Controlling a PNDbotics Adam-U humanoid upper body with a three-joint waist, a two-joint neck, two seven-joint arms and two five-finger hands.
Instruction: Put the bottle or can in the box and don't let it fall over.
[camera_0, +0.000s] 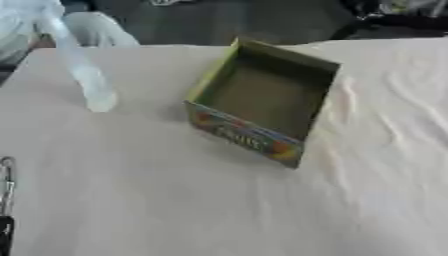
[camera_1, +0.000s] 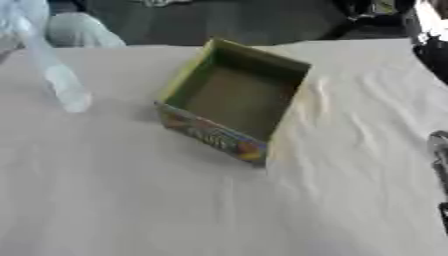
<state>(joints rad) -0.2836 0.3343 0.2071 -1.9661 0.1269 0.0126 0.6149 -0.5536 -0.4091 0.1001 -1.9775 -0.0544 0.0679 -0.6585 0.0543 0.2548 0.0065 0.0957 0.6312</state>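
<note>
An open-topped cardboard box (camera_0: 262, 95) with an olive inside and a colourful printed front stands on the cloth-covered table (camera_0: 175, 200), with nothing inside it. To its left a clear plastic bottle (camera_0: 83, 75) leans steeply, blurred, with its lower end close to the cloth. Its upper end runs into a person's pale sleeve (camera_0: 26, 20) at the top left corner. My left hand (camera_0: 6, 185) shows only as a straight silver finger at the lower left edge, far from the bottle. My right hand (camera_1: 439, 165) is a dark blurred strip at the right edge.
The cream cloth is wrinkled to the right of the box (camera_1: 367, 115). A dark shape (camera_1: 429, 45) hangs over the table's far right corner. Beyond the far edge lie dark floor and someone's pale clothing (camera_0: 96, 30).
</note>
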